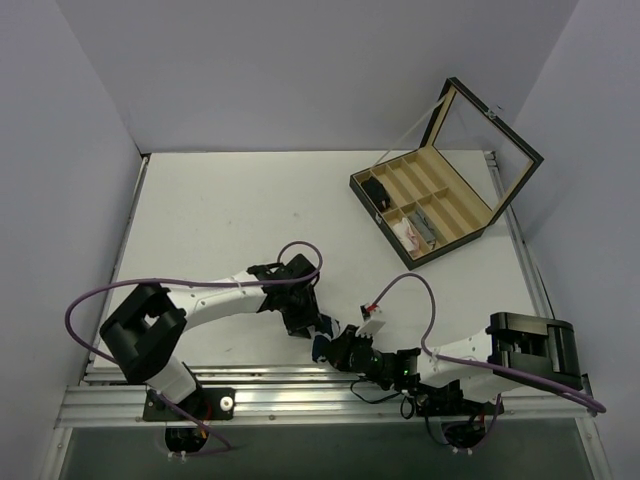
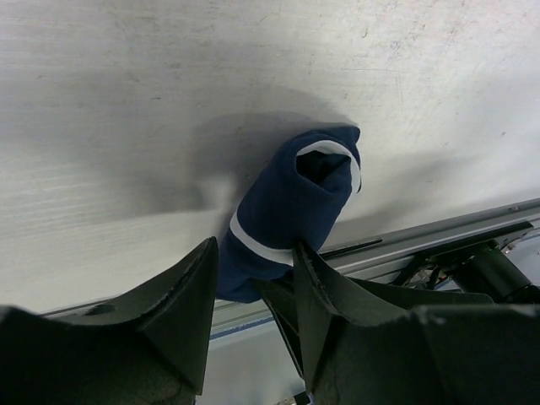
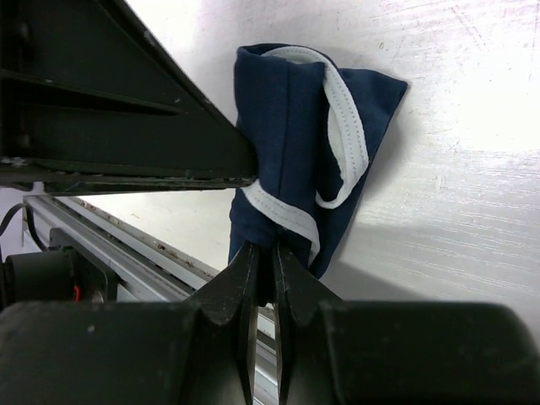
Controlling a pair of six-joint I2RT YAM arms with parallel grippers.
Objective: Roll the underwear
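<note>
The right pincer [image 3: 263, 253] is clamping its jaws together on a thin fold at the near end of the underwear [image 3: 287, 118]. The left pincer [image 2: 256, 253] is holding its jaws apart around that same end, one finger [image 2: 308, 278] touching the cloth without visibly squeezing it.

The underwear is lying at the near edge of the worktop [image 1: 230, 220], about midway along it, right beside the metal rail [image 2: 422, 240].

The roll is likely risking two things. If the right pincer lets go or pulls toward the rail, the soft cloth could spring loose or slide off the edge. The two pincers are also crowding each other and could collide.

The garment is showing as a short, loose navy tube, its white trim [image 3: 346, 126] looping around the open far end and banding the middle.
</note>
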